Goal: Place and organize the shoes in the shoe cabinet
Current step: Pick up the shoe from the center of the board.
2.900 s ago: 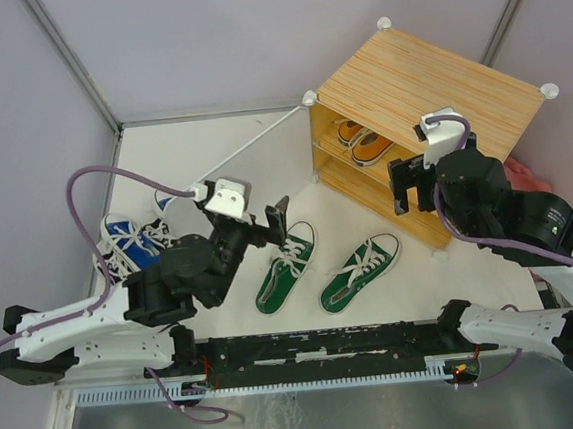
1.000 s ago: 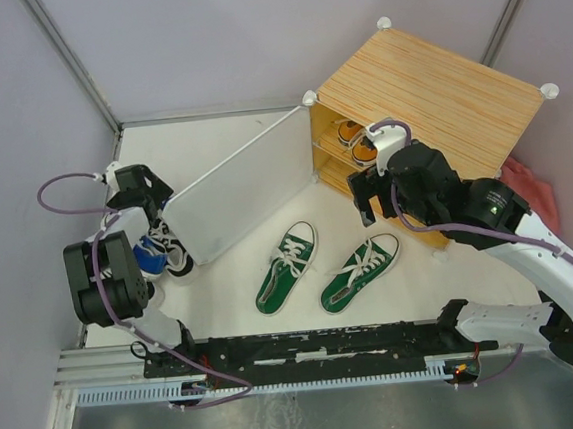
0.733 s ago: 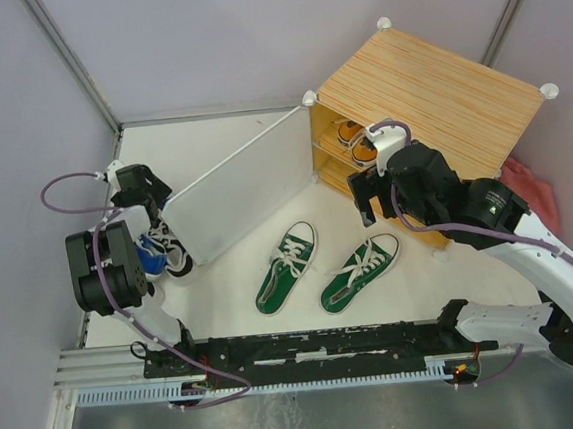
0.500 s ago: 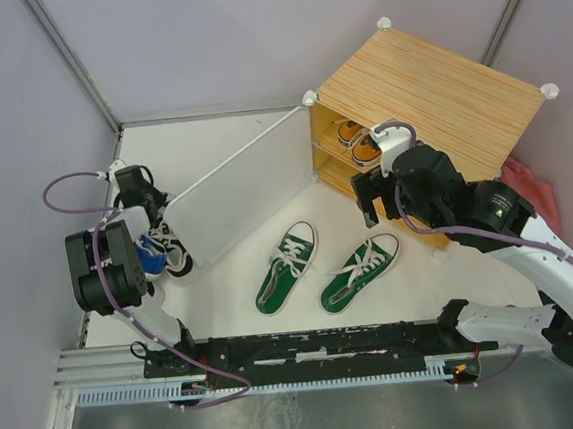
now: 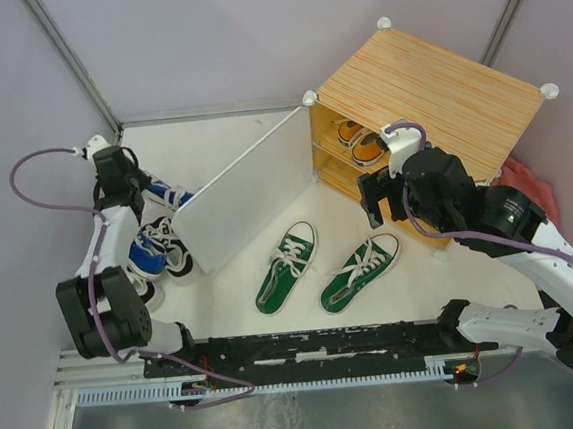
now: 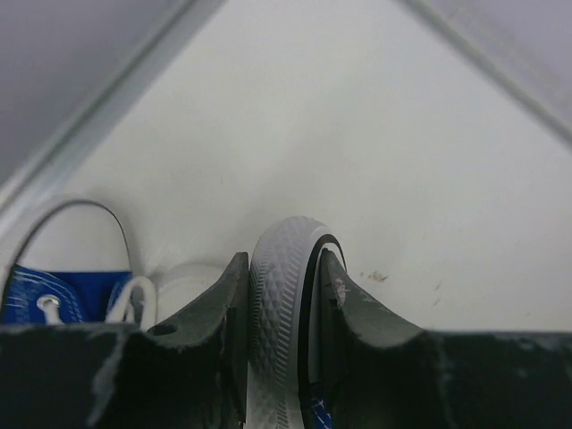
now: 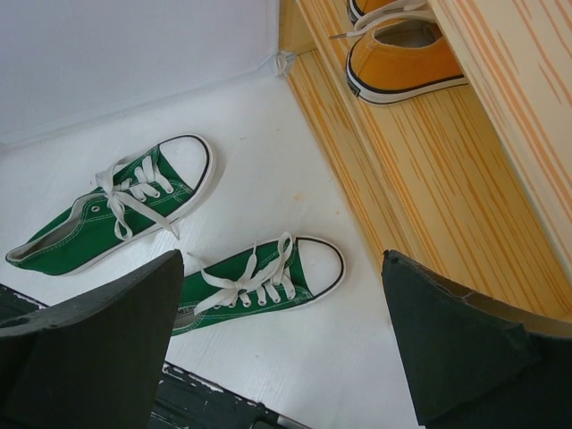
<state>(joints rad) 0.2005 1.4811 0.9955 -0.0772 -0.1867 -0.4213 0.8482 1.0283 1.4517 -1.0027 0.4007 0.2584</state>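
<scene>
My left gripper [image 5: 142, 190] [image 6: 281, 268] is shut on the white rubber end of a blue shoe [image 5: 171, 196] [image 6: 282, 308] at the far left, behind the open door panel [image 5: 244, 188]. A second blue shoe [image 5: 148, 255] [image 6: 54, 302] lies nearer, next to a dark one partly hidden by the panel. My right gripper [image 5: 380, 198] [image 7: 281, 268] hangs open above two green shoes [image 5: 286, 267] [image 5: 360, 271] [image 7: 116, 206] [image 7: 259, 279] on the white floor. Orange shoes [image 5: 366, 145] [image 7: 402, 58] sit on the upper shelf of the shoe cabinet [image 5: 426, 82] [image 7: 429, 179].
The door panel stands swung out between the blue shoes and the green ones. A pink cloth [image 5: 529, 178] lies beside the cabinet on the right. A black rail [image 5: 298, 346] runs along the near edge. Purple walls close in the left and back.
My left gripper has shut on a blue shoe and moved with it toward the back left corner as the arm stretched out. The right gripper drifted slightly left, still open.
</scene>
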